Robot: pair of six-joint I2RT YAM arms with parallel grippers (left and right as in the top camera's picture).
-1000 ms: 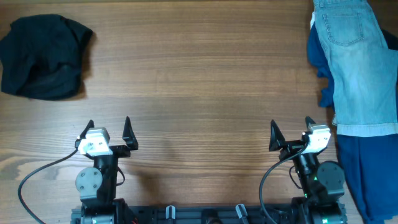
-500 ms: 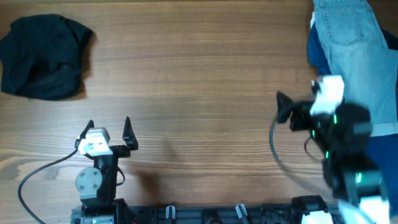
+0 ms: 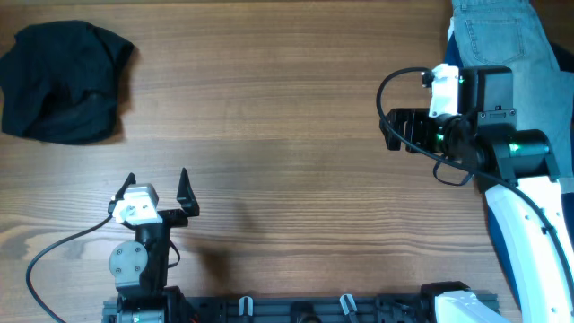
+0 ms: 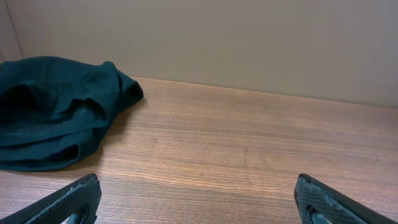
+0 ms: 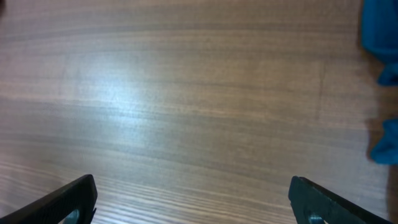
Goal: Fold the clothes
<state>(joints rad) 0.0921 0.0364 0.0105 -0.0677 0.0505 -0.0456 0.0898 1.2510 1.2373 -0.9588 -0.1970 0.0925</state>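
Note:
The pale-blue denim shorts [image 3: 516, 36] lie at the table's far right, on top of a dark-blue garment [image 3: 451, 49] whose edge also shows in the right wrist view [image 5: 379, 31]. My right arm hangs over both and hides much of them. My right gripper [image 3: 391, 131] [image 5: 196, 202] is open over bare wood just left of that pile, holding nothing. A crumpled black garment [image 3: 63, 81] [image 4: 56, 112] sits at the far left. Near the front edge, my left gripper [image 3: 157, 178] [image 4: 199, 199] stands open and empty.
The wooden table [image 3: 269, 108] stretches between the two piles. A plain beige wall [image 4: 249, 43] stands behind the table's far edge. A cable [image 3: 54, 256] loops beside the left arm's base.
My right arm has swung up from its rest spot at the front right and now reaches over the left edge of the shorts. The left arm has not moved.

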